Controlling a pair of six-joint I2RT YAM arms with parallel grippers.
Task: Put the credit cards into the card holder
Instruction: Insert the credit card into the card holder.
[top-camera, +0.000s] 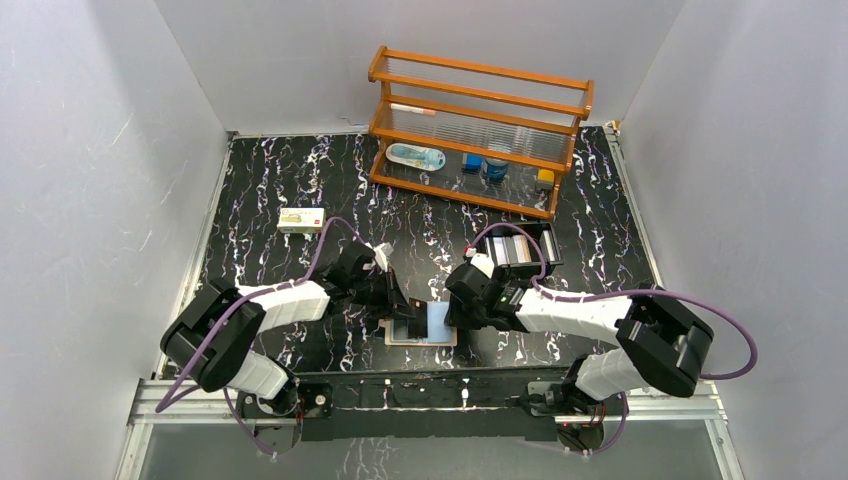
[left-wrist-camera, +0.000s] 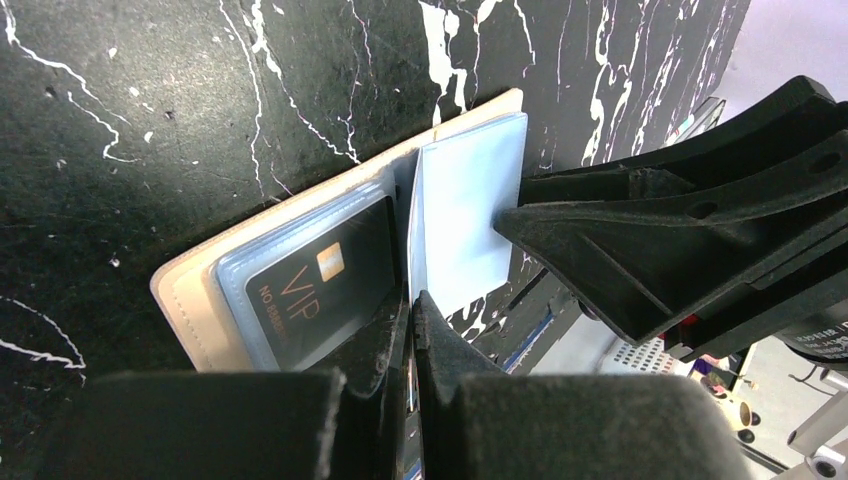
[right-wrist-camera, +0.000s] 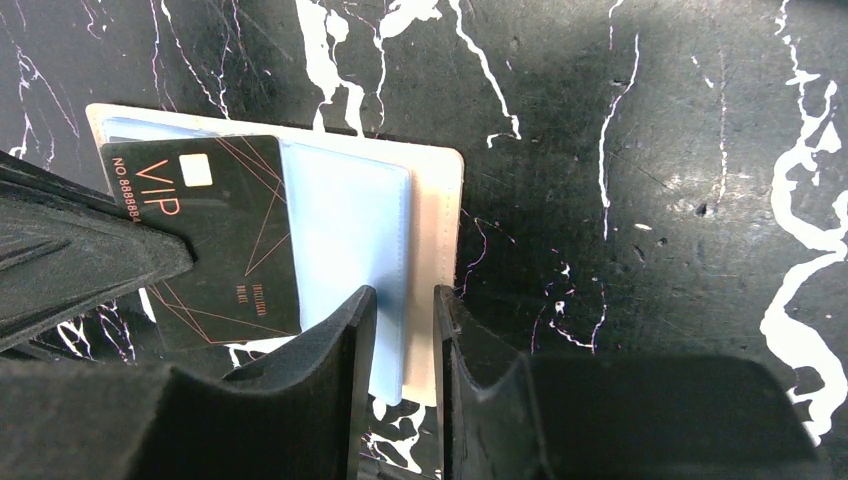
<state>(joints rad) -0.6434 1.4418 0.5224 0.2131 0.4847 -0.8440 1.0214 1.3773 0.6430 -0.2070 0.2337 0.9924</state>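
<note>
From above: tan card holder (top-camera: 396, 340) open at the near edge of the table (top-camera: 300, 180), mostly in view between the left gripper (top-camera: 410, 320) and right gripper (top-camera: 453, 318); a black card and a light blue panel (top-camera: 438, 320) showing between them. Black, white-veined top, white walls (top-camera: 100, 150), wooden rack (top-camera: 480, 130) at the far side.

Left wrist: jaws closed to a slit at the holder's fold; cannot tell whether pinching a sleeve. Black card (left-wrist-camera: 310, 290) under a glaring clear sleeve, lettering partly cut off.

Right wrist: jaws slightly parted, straddling the blue panel's outer edge, visibly gripping nothing. Blue panel flat on the holder's half nearer the right arm.
</note>
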